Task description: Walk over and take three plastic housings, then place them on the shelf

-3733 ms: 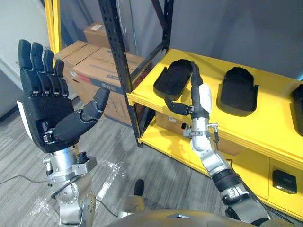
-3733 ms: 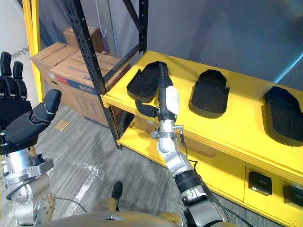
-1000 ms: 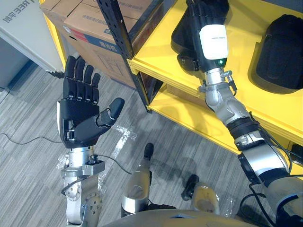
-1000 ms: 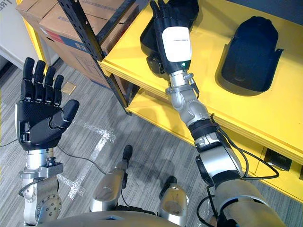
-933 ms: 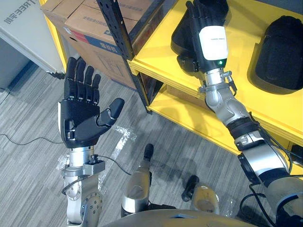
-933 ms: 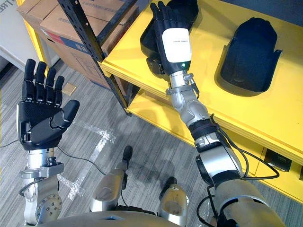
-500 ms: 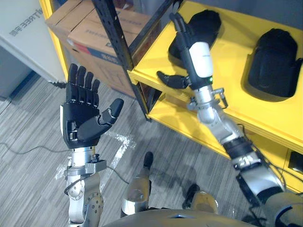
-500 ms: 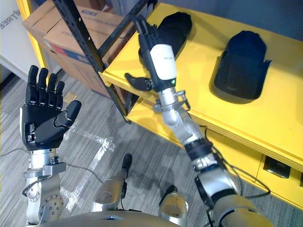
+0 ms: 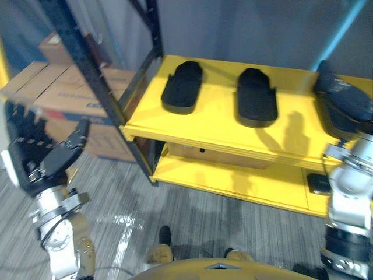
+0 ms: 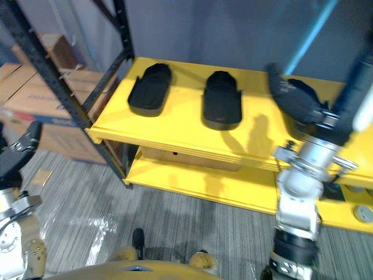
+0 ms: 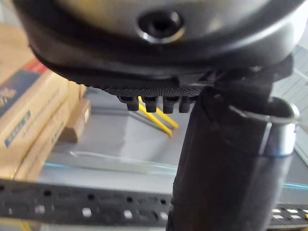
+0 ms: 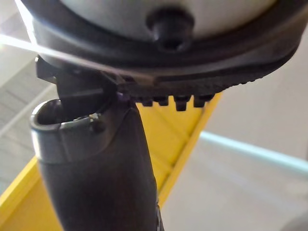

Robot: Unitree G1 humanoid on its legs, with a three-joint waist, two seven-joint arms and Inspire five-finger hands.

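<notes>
On yellow shelf (image 9: 215, 125), apparently oval housings (image 9: 182, 86)

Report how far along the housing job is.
Done: left housing and middle housing lie on the yellow shelf; a third housing shows there, partly behind the right hand. In hand: nothing; right hand and left hand are both open. Remaining: seemingly nothing; all three look placed.
</notes>
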